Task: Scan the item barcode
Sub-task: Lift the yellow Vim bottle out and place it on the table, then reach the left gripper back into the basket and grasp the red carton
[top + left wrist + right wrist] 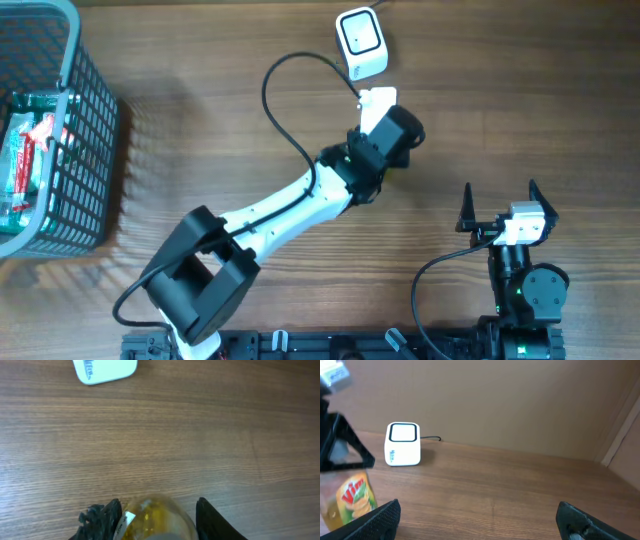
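The left hand is letting go of a clear bottle of yellow liquid; turn its barcode squarely toward the small white box scanner. The right hand is open.

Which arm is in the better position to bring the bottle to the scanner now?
Left. The left tool is letting go of the yellow bottle close to the white scanner. The right tool is open, empty and farther away.
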